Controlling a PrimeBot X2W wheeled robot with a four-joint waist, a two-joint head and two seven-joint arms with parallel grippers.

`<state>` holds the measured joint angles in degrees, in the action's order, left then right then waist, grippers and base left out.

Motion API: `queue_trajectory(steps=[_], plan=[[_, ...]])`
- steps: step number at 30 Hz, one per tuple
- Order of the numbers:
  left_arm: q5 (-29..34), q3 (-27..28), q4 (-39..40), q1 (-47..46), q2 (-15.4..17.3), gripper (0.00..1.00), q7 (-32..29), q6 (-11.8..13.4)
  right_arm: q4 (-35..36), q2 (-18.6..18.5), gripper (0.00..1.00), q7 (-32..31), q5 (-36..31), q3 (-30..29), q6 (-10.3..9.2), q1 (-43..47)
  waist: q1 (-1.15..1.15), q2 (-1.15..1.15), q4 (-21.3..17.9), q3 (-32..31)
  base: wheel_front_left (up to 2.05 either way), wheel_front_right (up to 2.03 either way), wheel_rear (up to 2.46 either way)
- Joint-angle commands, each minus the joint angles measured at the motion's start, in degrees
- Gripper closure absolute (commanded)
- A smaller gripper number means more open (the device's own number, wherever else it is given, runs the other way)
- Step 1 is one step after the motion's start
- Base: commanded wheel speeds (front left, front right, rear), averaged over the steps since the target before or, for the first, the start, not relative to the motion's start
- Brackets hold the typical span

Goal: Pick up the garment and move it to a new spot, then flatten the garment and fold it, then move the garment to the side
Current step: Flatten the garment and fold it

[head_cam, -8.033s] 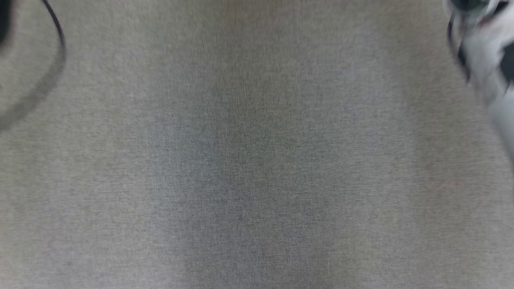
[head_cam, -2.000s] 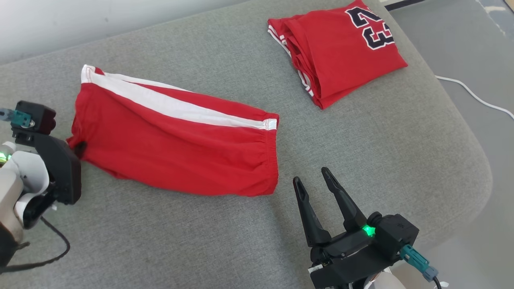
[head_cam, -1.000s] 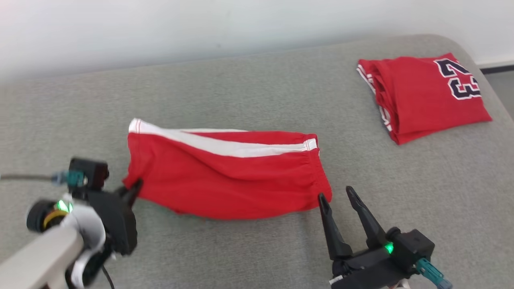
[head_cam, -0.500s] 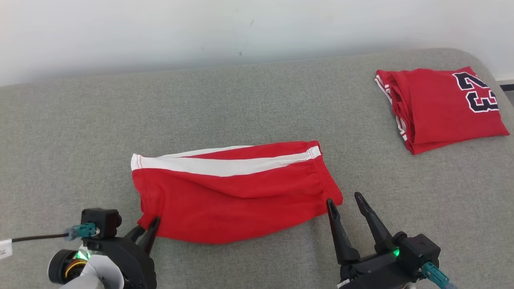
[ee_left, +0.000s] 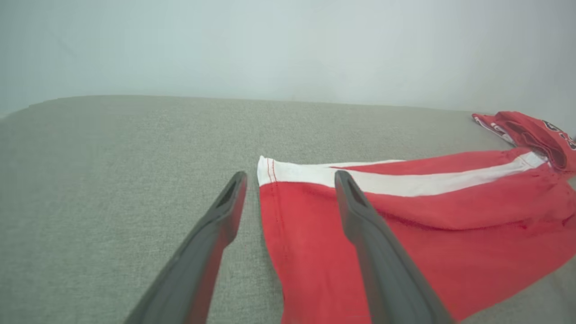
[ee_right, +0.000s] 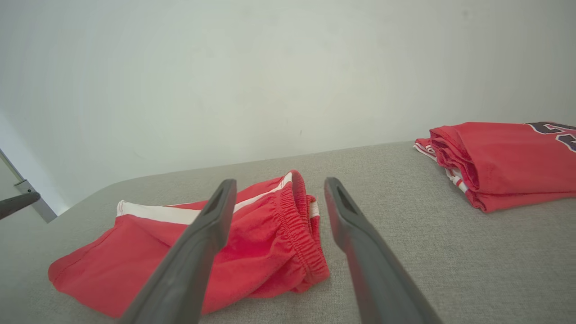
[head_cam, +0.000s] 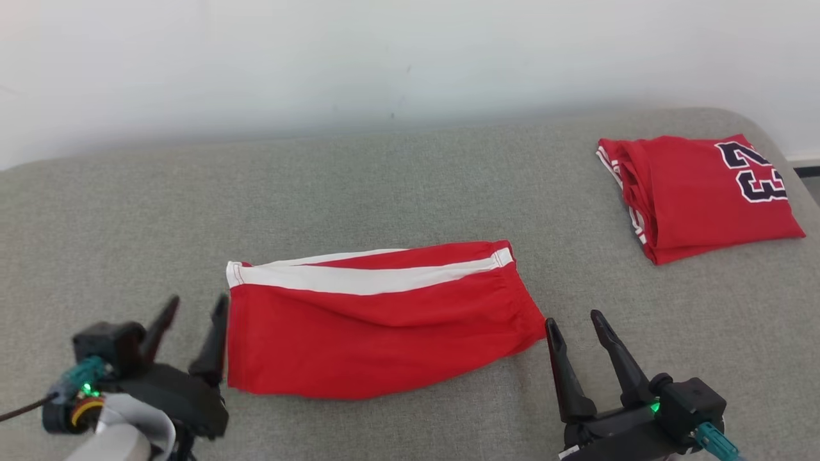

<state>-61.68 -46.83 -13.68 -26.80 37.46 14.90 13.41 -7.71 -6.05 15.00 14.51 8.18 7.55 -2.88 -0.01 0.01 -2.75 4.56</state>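
The garment, red shorts [head_cam: 378, 326] with a white side stripe, lies folded lengthwise on the grey cushion [head_cam: 384, 179]. My left gripper [head_cam: 197, 301] stands open just off the shorts' left hem, nothing between its fingers. In the left wrist view the shorts [ee_left: 427, 216] spread to the right beyond the open left gripper [ee_left: 290, 177]. My right gripper [head_cam: 571, 317] is open beside the elastic waistband at the shorts' right end. The right wrist view shows that waistband end of the shorts [ee_right: 288, 229] just past the open right gripper [ee_right: 279, 182].
A folded red jersey [head_cam: 701, 195] with a dark number lies at the cushion's back right, also seen in the right wrist view as the jersey [ee_right: 504, 162]. A pale wall [head_cam: 384, 57] runs behind the cushion. The cushion's rounded edge falls off at the right.
My left gripper has opened and let go of the shorts' left corner, which now lies flat. The head camera has tilted, shifting the whole picture. The right gripper stays open.
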Motion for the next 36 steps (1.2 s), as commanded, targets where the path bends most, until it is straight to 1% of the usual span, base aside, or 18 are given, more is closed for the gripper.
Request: queue_trajectory(steps=[1, 4, 9, 11, 14, 19, 24, 27, 32, 35, 36], plan=[[1.7, 1.56, 0.5, 1.32, -0.57, 0.0, 0.34, 0.34, 0.24, -0.01, 0.0, 0.22, -0.25, -0.19, -0.16, 0.74, 0.01, -0.01, 0.55, -0.68, 0.0, 0.0, 0.0], [7.55, 8.93, 1.94, 5.2, -2.36, 0.0, 0.26, 0.78, 0.38, 0.09, 0.0, 0.23, -0.37, -0.97, -0.16, 1.13, 0.01, -0.01, 0.9, -1.51, 0.0, 0.0, 0.0], [16.96, 19.01, 4.42, 11.37, -5.86, 0.0, 0.29, 0.13, 0.69, 0.16, 0.0, 0.22, -0.46, -2.32, -0.16, 1.91, 0.01, -0.01, 1.35, -2.51, 0.0, 0.0, 0.0], [20.28, 22.27, 5.56, 13.86, -7.35, 0.0, 0.28, 0.05, 0.76, 0.12, 0.0, 0.22, -0.49, -2.86, -0.16, 2.19, 0.01, -0.01, 1.51, -2.93, 0.0, 0.0, 0.0], [24.55, 26.94, 7.08, 17.09, -9.48, 0.0, 0.3, -0.75, 0.89, 0.21, 0.0, 0.22, -0.42, -3.73, -0.17, 2.63, 0.01, -0.01, 1.68, -3.42, 0.0, 0.0, 0.0], [31.06, 32.84, 8.56, 21.94, -13.1, 0.0, 0.3, -1.66, 1.08, 0.56, 0.0, 0.22, -0.9, -5.32, -0.17, 3.53, 0.01, -0.01, 2.1, -4.03, 0.0, 0.0, 0.0], [36.14, 36.68, 8.4, 25.86, -16.3, 0.0, 0.3, -3.62, 1.31, 1.3, 0.0, 0.22, -1.6, -6.93, -0.17, 4.64, 0.01, -0.01, 2.47, -4.23, 0.0, 0.0, 0.0], [39.11, 37.45, 7.38, 27.37, -17.22, 0.0, 0.29, -5.34, 1.09, 1.54, 0.0, 0.22, -1.93, -7.09, -0.17, 5.14, 0.01, -0.01, 2.58, -4.34, 0.0, 0.0, 0.0], [41.95, 38.91, 6.37, 29.18, -20.01, 0.0, 0.3, -7.34, 0.4, 1.65, 0.0, 0.22, -3.28, -6.79, -0.17, 5.64, 0.01, -0.01, 2.65, -4.54, 0.0, 0.0, 0.0], [43.56, 39.54, 5.56, 29.77, -21.1, 0.0, 0.31, -8.36, 0.05, 1.73, 0.0, 0.22, -3.84, -6.66, -0.17, 5.65, 0.01, -0.01, 2.77, -4.62, 0.0, 0.0, 0.0], [43.56, 39.54, 5.56, 29.77, -21.1, 0.0, 0.31, -8.36, 0.05, 1.73, 0.0, 0.22, -3.84, -6.66, -0.17, 5.65, 0.01, -0.01, 2.77, -4.62, 0.0, 0.0, 0.0]])
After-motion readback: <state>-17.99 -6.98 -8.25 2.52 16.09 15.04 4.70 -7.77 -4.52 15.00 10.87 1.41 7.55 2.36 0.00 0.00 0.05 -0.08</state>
